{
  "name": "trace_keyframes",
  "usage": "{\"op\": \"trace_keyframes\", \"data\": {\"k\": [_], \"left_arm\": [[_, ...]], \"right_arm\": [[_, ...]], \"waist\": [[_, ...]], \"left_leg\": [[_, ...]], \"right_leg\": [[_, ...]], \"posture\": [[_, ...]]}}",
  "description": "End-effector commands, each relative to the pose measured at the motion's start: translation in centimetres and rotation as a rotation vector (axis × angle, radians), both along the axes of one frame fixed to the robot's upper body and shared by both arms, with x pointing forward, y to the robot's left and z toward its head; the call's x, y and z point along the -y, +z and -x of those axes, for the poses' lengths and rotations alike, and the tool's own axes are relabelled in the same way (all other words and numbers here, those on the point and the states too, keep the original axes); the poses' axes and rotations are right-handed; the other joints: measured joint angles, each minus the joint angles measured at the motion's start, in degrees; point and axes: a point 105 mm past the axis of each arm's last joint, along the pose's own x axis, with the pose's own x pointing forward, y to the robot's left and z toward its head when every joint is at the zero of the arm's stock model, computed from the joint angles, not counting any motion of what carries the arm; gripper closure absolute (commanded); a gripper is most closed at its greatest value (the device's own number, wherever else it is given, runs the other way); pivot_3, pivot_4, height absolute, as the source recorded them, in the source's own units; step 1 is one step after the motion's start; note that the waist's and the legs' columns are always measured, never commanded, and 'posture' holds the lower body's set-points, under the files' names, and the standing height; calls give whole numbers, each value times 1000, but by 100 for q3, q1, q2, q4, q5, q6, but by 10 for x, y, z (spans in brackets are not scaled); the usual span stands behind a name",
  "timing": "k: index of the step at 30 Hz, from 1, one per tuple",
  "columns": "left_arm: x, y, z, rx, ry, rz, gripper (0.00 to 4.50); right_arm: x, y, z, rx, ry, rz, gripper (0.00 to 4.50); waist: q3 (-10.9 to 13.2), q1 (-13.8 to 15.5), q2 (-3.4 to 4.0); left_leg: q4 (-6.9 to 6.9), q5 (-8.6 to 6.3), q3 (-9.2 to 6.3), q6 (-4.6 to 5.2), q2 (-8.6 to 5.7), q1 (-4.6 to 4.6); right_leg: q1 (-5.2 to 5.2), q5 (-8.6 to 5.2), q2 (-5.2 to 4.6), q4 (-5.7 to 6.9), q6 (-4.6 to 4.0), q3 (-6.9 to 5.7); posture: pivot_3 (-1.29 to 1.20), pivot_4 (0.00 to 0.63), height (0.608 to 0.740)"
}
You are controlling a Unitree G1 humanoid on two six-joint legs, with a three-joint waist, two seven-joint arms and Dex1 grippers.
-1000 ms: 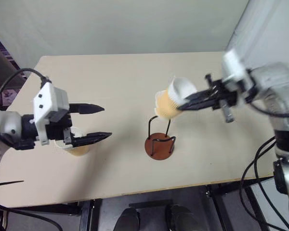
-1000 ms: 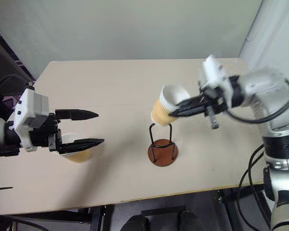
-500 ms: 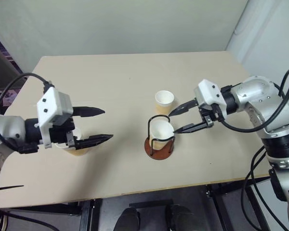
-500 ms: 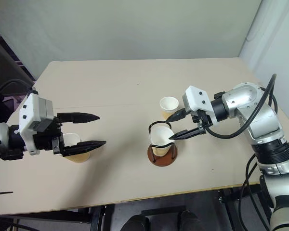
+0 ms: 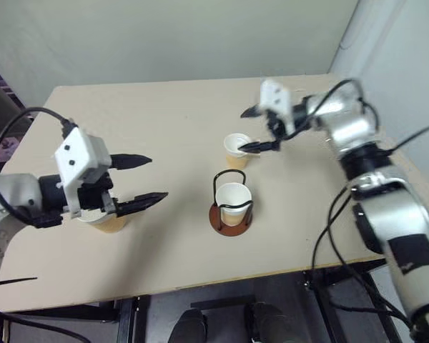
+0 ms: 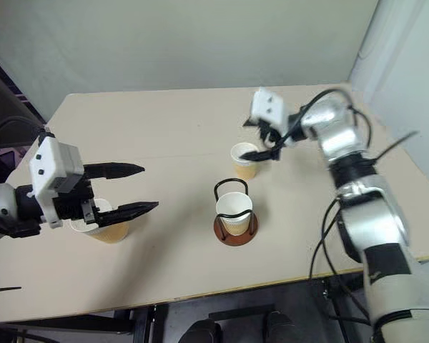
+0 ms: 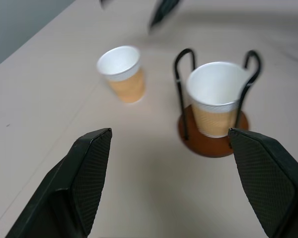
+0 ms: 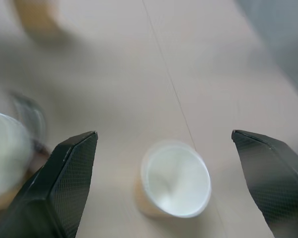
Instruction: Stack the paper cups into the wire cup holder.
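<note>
The wire cup holder (image 5: pixel 231 216) stands mid-table on its reddish-brown base, and one paper cup (image 5: pixel 233 196) sits upright inside its black loops. A second paper cup (image 5: pixel 236 149) stands upright just behind the holder. My right gripper (image 5: pixel 249 130) is open and hovers over this cup's far right side, touching nothing; the right wrist view has the cup (image 8: pixel 175 181) between its fingers (image 8: pixel 64 173). A third paper cup (image 5: pixel 107 221) stands at the left, partly hidden under my left gripper (image 5: pixel 141 177), which is open, empty and pointing toward the holder (image 7: pixel 213 140).
The tan table (image 5: pixel 157 114) runs back to a pale wall. Its front edge (image 5: pixel 200 281) is close to the holder. Black cables hang off the right side by my right arm (image 5: pixel 357 153).
A second ago my right gripper held a cup above the holder. It opened, the cup now sits in the holder, and the gripper has swung back over the far cup. My left gripper stayed put.
</note>
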Motion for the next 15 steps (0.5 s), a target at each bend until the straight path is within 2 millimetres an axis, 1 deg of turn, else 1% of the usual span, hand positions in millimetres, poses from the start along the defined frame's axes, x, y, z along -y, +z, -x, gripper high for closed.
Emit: {"op": "trace_keyframes", "data": {"k": [1,4,7,8,9,10,12,13,14,15], "left_arm": [[7,10,2,63,1,4,474],[13,11,3,74,-1,21,474],[20,11,3,78,-8,30,474],[22,11,3,80,-8,31,474],[24,11,2,81,-7,33,474],[25,11,2,81,-8,33,474],[25,11,1,84,0,33,474],[24,11,0,85,5,32,474],[23,11,0,85,9,31,474],[23,11,-1,84,11,28,474]], "right_arm": [[1,4,-8,81,-15,60,17],[0,-3,-11,80,-22,92,17],[1,-11,-13,87,-35,124,17],[-1,-13,-13,82,-34,124,17],[-1,-14,-13,79,-33,123,387],[-3,-15,-12,78,-30,122,567],[-5,-16,-12,78,-22,118,1287],[-6,-16,-11,77,-18,117,1561],[-6,-16,-11,76,-15,117,1985],[-7,-16,-11,75,-15,117,2317]], "waist": [[2,62,3],[2,80,3],[1,75,1],[1,74,1],[1,74,1],[1,73,1],[1,71,1],[1,72,1],[1,72,1],[1,73,1]], "left_leg": [[-4,2,-1,-4,1,-14],[4,20,-1,-55,11,-54],[16,22,3,-79,12,-64],[19,30,4,-102,12,-64],[21,35,4,-119,12,-64],[24,33,5,-121,12,-64],[31,31,6,-121,13,-68],[32,30,7,-119,13,-68],[34,24,6,-109,15,-68],[36,18,7,-99,17,-68]], "right_leg": [[-9,0,0,0,0,-8],[-34,0,0,-6,1,-24],[-35,0,0,-14,1,-26],[-34,0,0,-15,1,-26],[-31,0,0,-17,1,-26],[-31,0,0,-20,1,-26],[-32,0,0,-21,1,-26],[-32,0,0,-23,1,-26],[-32,0,1,-22,1,-27],[-32,0,1,-20,1,-28]], "posture": [[0,150,740],[0,150,740],[0,150,740],[0,150,740],[0,150,740],[0,150,740],[0,150,740],[0,150,740],[0,150,740],[0,150,740]]}}
